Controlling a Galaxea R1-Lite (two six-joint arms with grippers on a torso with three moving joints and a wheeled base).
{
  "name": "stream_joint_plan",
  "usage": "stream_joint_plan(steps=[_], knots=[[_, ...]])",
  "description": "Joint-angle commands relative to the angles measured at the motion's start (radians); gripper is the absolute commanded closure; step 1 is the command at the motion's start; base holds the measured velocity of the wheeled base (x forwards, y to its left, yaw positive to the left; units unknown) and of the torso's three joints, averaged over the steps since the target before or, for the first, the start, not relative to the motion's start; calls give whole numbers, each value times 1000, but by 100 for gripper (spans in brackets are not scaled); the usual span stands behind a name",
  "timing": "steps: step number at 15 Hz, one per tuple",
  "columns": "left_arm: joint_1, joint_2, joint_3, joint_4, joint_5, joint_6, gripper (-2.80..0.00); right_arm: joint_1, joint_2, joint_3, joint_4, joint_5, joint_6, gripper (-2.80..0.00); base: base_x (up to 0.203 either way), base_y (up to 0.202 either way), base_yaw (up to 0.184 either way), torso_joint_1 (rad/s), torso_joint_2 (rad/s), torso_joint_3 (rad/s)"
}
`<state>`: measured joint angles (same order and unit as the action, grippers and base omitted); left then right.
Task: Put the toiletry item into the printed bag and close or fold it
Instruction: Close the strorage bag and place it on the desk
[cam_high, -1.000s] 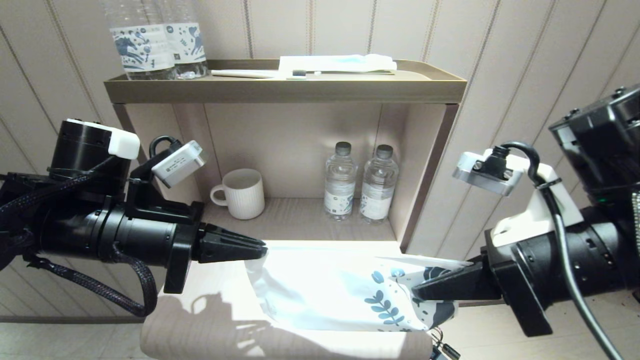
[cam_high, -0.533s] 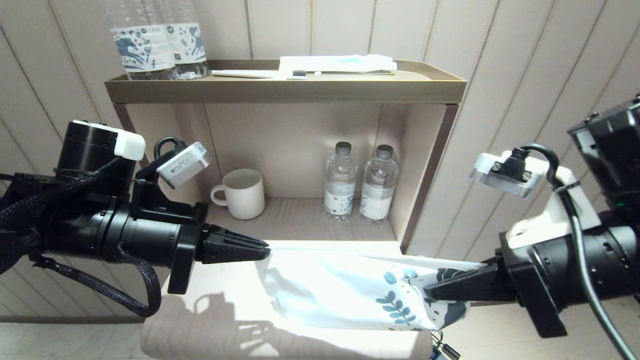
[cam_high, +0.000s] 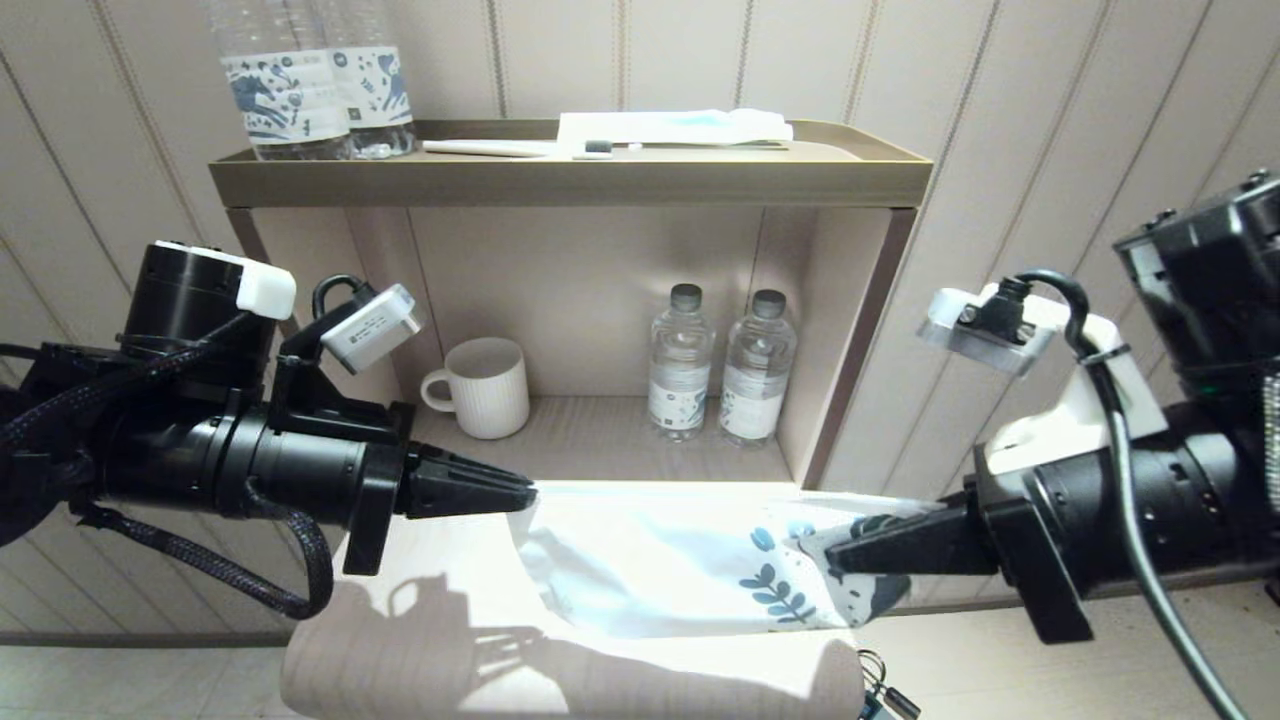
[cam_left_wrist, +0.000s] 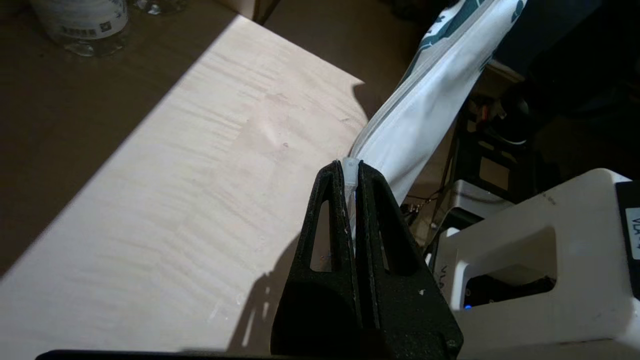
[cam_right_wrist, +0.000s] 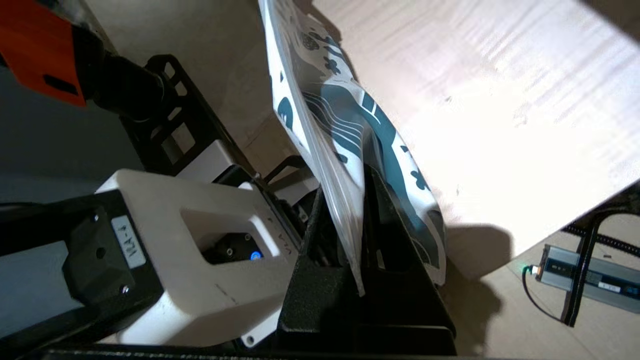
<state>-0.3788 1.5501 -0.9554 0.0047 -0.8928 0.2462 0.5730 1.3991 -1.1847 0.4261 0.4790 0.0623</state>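
Two claws are clamped on the printed bag (cam_high: 680, 570): the left claw (cam_high: 525, 492) on its white end, the right claw (cam_high: 832, 560) on its leafy end, stretched between them above the bench (cam_high: 420, 580). No writing is readable on it.

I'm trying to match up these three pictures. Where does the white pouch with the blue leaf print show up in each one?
Head view: the printed bag hangs low in the middle, stretched between the left hand and the right hand.
Left wrist view: a white strip running away from the shut fingers.
Right wrist view: its leafy end, pinched between the fingers.
Shared landmark: the pale wooden tabletop beneath it.
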Motion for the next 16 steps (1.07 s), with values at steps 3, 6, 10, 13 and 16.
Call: stream_joint_plan(steps=[3,6,10,13,16], knots=[[71,121,-46,-3,-8,13,0,-3,151,-49,-56,0,0,0,0,0,0,0,0,0],[106,151,-68,-12,-9,18,0,-4,239,-94,-62,-1,-7,0,0,0,0,0,0,0],[109,135,-70,-14,-9,14,-280,-2,251,-104,-64,0,-10,0,0,0,0,0,0,0],[116,97,-66,-14,-8,18,-280,-6,267,-107,-66,-2,-9,0,0,0,0,0,0,0],[184,9,-70,-12,-11,21,-280,-9,290,-115,-84,-5,-6,0,0,0,0,0,0,0]])
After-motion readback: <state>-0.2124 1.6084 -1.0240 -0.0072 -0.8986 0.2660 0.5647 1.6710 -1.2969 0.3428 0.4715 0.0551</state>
